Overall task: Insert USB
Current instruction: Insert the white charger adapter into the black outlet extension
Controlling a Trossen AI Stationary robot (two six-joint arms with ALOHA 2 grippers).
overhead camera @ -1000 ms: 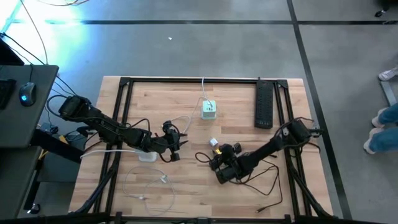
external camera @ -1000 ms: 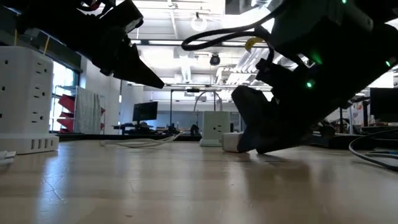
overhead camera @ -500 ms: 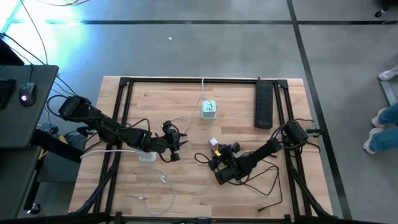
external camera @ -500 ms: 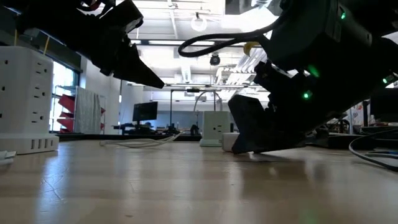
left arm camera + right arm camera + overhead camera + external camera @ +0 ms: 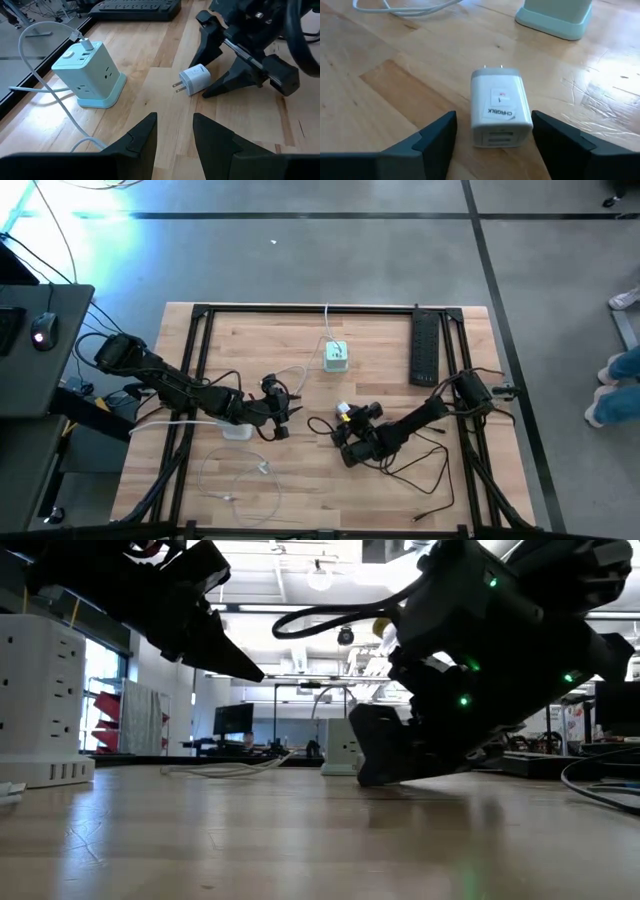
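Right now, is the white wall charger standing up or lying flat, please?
Lying flat: the white wall charger rests on its side on the table, prongs pointing level toward the green power cube.

One camera hangs overhead, looking straight down on the whole table (image 5: 300, 340), floor all round. Another sits at table-top height, looking level across the boards into the room. Each wrist camera looks out low and close over the wood. Both wrist views share the white charger (image 5: 497, 115) and the mint power cube (image 5: 89, 74), which from overhead stands at twelve o'clock of the charger; the left one also faces the right gripper (image 5: 222, 65).
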